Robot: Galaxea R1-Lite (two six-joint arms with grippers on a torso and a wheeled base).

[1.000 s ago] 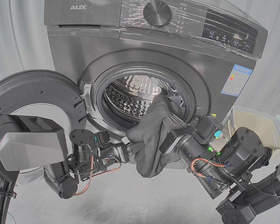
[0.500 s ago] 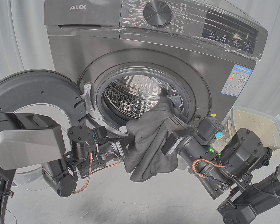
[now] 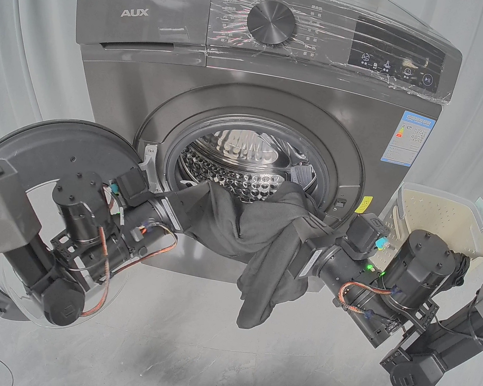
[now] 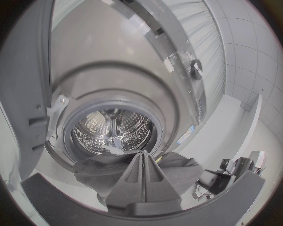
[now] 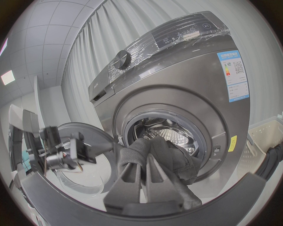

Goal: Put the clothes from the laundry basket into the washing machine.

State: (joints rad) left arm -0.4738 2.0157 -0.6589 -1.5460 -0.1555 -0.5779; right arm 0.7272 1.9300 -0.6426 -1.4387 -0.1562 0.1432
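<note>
Plainly soft and limp, the dark grey garment (image 3: 248, 228) should weigh little and keep no shape of its own: wherever it is unsupported it will sag. It hangs between my two claws in front of the lower lip of the washing machine (image 3: 150, 85) opening. Its upper folds are just at the mouth of the drum (image 3: 242, 148), while a long tail hangs down the front toward the floor (image 3: 181, 344). Most of it looks to be outside the drum rather than in it. A bunched fold is the best place to take hold, since a single layer would likely slip; the loose tail is the part most apt to catch on the door seal.

The left claw (image 4: 143, 154) has its fingers pressed together, pinching cloth at the garment's end nearer the open door (image 3: 61, 150). The right claw (image 5: 143, 159) is likewise closed, clamped on a thick gather at the other end, on the side of the laundry basket (image 3: 449, 217). Something dark, perhaps more clothing, hangs over that basket's rim, though I cannot be sure.
</note>
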